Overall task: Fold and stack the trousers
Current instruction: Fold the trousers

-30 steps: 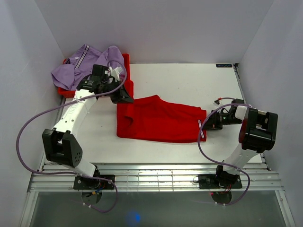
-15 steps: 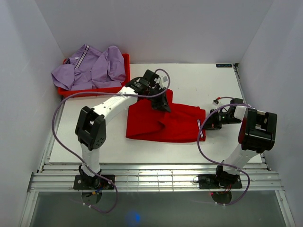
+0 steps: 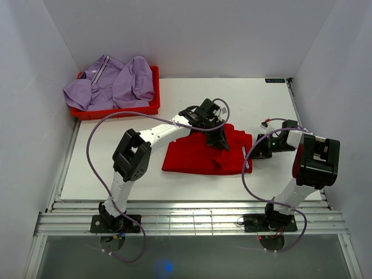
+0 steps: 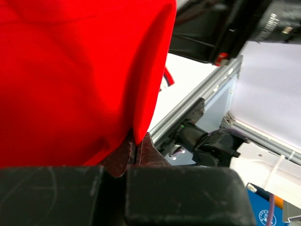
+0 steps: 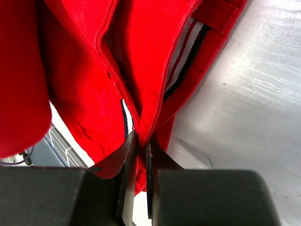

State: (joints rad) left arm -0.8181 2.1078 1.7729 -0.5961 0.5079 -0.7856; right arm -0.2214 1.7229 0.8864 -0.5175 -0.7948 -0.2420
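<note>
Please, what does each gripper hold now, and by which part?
Both hold the red trousers: the left gripper pinches a cloth fold, the right gripper pinches the edge at their right end.

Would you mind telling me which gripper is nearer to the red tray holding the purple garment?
Left. The left gripper is right of the red tray, mid-table; the right gripper is farther right. Both hold the trousers.

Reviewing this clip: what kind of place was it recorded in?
Probably a lab test booth, not a home: plain white walls enclose a white table, two robot arms are bolted to a metal rail at its near edge, and a red bin holds purple clothes.
</note>
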